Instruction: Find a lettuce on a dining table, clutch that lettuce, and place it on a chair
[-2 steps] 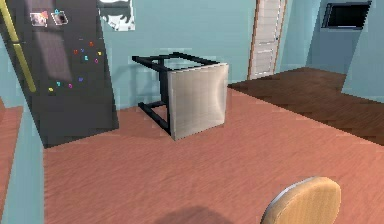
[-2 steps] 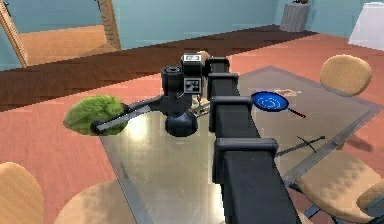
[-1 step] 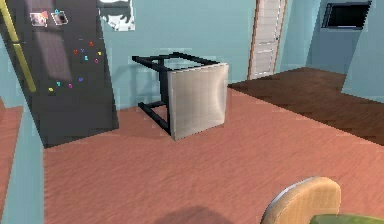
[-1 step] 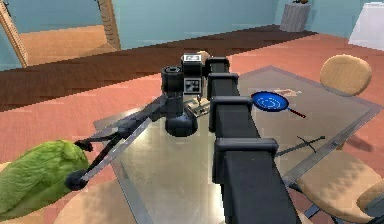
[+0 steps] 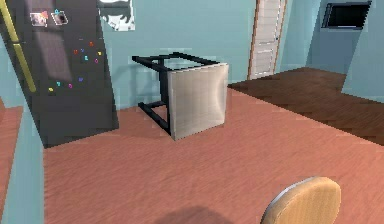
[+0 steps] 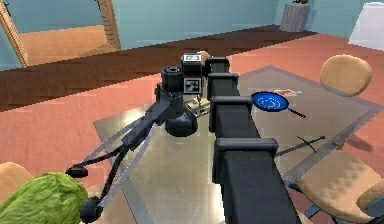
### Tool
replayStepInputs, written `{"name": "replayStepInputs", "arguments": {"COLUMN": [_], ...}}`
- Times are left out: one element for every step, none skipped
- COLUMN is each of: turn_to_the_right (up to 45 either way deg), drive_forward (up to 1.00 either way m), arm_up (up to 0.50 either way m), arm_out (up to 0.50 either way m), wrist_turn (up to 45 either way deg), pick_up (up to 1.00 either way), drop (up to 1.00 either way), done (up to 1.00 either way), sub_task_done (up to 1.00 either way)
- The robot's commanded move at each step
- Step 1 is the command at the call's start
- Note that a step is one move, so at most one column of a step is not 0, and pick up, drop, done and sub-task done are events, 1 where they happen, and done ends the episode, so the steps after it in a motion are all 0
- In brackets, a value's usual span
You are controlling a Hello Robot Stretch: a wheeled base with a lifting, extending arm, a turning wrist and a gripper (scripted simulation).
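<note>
In the arm side view, the lettuce (image 6: 40,200) is held up in the bottom-left corner, off the left end of the glass worktop (image 6: 190,175). The gripper (image 6: 82,190) is pointing down-left at it, with the finger ends at the green leaves. The pictures are showing it holding the lettuce.

The step in hand is looking like the carry to a chair. Doing it well is probably meaning keeping the leafy head firmly gripped. It is also meaning staying clear of the worktop's edge while carrying it to a chair.

Counting across:
- one tan chair back (image 6: 8,176) at the left edge
- one lettuce
- one blue pan (image 6: 270,101)
- one thin dark utensil (image 6: 308,145)
- two more tan chairs (image 6: 345,72) on the right
</note>
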Motion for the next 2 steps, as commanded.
{"name": "replayStepInputs", "arguments": {"turn_to_the_right": [0.0,-3.0], "drive_forward": [0.0,0.0], "arm_up": [0.0,0.0], "arm_out": [-0.24,0.0], "wrist_turn": [0.0,0.0], "pick_up": [0.0,0.0], "drop": [0.0,0.0], "done": [0.0,0.0], "sub_task_done": [0.0,0.0]}}
